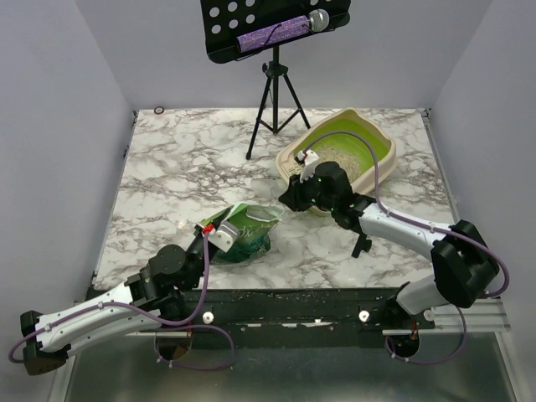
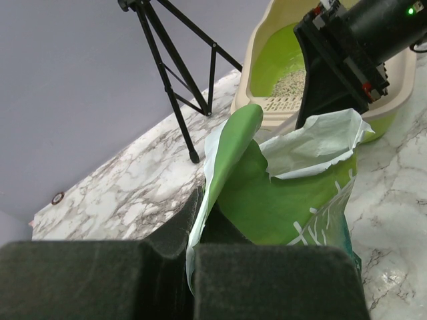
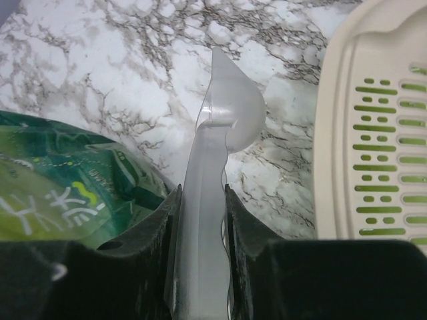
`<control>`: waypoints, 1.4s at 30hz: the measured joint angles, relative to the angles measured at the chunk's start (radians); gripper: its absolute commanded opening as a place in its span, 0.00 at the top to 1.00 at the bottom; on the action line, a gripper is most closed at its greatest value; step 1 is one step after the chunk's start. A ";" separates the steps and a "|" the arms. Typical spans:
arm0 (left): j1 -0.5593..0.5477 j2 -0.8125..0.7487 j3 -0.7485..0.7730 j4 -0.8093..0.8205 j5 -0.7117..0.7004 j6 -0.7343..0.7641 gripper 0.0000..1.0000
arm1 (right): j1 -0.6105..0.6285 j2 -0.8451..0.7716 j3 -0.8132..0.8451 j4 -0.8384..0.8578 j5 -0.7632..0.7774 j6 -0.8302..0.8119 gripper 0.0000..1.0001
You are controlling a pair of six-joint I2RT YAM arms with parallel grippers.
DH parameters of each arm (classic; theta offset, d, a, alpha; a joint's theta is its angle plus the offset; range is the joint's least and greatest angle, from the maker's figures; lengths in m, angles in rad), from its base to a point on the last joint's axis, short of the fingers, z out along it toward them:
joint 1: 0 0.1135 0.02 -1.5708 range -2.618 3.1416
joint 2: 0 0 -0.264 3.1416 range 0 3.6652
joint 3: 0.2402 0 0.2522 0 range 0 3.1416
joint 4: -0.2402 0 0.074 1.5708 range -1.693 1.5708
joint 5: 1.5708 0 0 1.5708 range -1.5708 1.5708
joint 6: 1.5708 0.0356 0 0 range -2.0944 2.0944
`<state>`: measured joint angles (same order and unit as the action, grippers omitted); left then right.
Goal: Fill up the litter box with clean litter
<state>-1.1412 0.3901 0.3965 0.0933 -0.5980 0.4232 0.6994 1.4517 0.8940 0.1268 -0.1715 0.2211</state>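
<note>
- Right now the left gripper (image 2: pixel 190 267) is clamped tight on the torn top edge of the green litter bag (image 2: pixel 293 200), bag mouth pulled open just ahead of its fingers.
- Right gripper (image 3: pixel 200 220) is closed on the handle of a clear plastic scoop (image 3: pixel 223 120); the scoop bowl sticks out ahead of the fingers, above the marble table (image 3: pixel 100 80).
- Litter box (image 1: pixel 339 155) sits just right of the right gripper in the wrist view, its slotted strip (image 3: pixel 387 153) beside the scoop; can't tell if they touch.
- Bag lies just left of the right gripper, near the scoop.
- Clean litter (image 1: pixel 339 159) shows as a pale patch inside the green tray, beyond the right gripper in the top view.
- Black tripod stand (image 1: pixel 272 100) stands well beyond both grippers, left of the box.
</note>
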 measured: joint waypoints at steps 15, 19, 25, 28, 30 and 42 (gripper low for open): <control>0.000 0.007 0.000 0.000 0.000 0.001 1.00 | 0.000 0.090 -0.053 0.071 0.041 0.062 0.45; 0.000 0.008 0.000 0.001 0.002 0.001 1.00 | 0.000 0.048 -0.085 0.051 0.037 0.076 0.38; 0.000 -0.002 0.000 -0.014 0.028 0.000 1.00 | 0.000 -0.081 -0.094 -0.014 0.019 0.075 0.36; 0.000 -0.023 0.001 -0.037 0.055 -0.002 1.00 | 0.000 -0.214 -0.113 -0.036 0.024 0.064 0.35; 0.000 -0.031 0.006 -0.058 0.073 -0.006 1.00 | 0.000 -0.304 -0.121 -0.061 0.033 0.046 0.35; 0.003 -0.079 0.062 -0.214 0.240 -0.073 1.00 | 0.021 -0.523 -0.340 -0.045 -0.252 -0.137 0.30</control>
<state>-1.1381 0.3111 0.4587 -0.1207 -0.3576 0.3500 0.7200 0.9283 0.5541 0.0822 -0.4232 0.0837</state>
